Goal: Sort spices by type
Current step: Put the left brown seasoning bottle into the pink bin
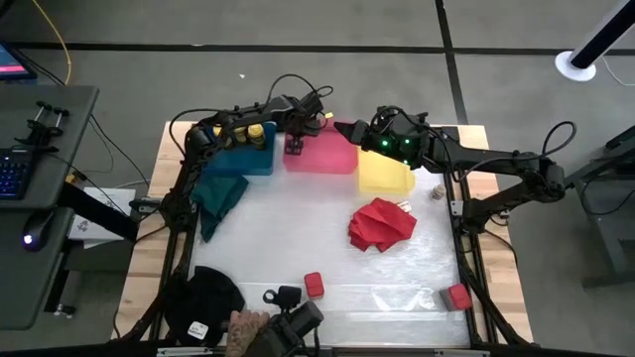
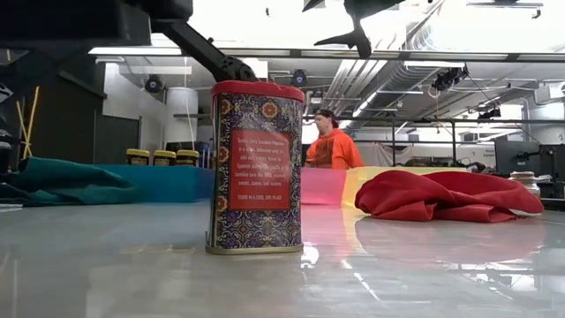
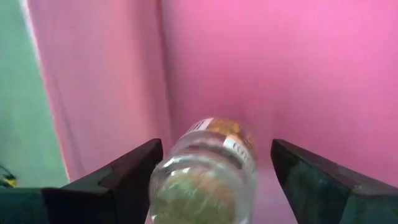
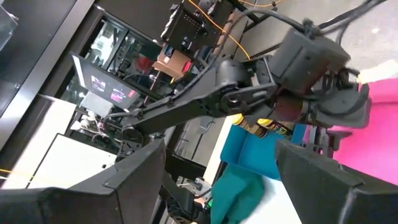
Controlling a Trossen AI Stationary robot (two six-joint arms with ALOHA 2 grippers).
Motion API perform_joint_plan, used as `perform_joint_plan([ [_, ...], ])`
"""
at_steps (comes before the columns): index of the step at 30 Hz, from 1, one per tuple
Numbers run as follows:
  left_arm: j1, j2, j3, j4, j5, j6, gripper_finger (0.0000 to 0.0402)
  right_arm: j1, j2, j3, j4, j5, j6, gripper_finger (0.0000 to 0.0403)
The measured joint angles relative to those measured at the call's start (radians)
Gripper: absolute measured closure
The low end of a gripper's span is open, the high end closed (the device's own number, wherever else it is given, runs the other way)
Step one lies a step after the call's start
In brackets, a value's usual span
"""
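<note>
lettering on the red tin [image 2: 256, 166] standing on the bench [image 2: 397, 274] is reading "store in a cool, dry place". left gripper [image 3: 214, 180], fingers spread, is straddling a pale jar [image 3: 205, 177] in the pink bin [image 1: 319, 152]; right gripper [image 1: 347, 130] is hanging spread.

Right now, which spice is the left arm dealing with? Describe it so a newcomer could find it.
Find the row of three bins at the table's far edge and take the pink bin in the middle. The left hand is over its left end, fingers apart, and between them lies a small clear jar with pale greenish contents. The jars in the blue bin beside it have yellow lids.
</note>
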Motion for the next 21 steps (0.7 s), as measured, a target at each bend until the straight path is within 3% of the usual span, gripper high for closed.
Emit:
perform_joint_plan([
  [17,0.002,-0.015,0.023,-0.074,-0.007,-0.074,0.0107,0.000,0.000,0.000,0.006,-0.018,0.000,0.0107],
  [21,0.000,-0.015,0.023,-0.112,0.041,-0.136,0.0108,0.000,0.000,0.000,0.006,-0.018,-0.002,0.0107],
])
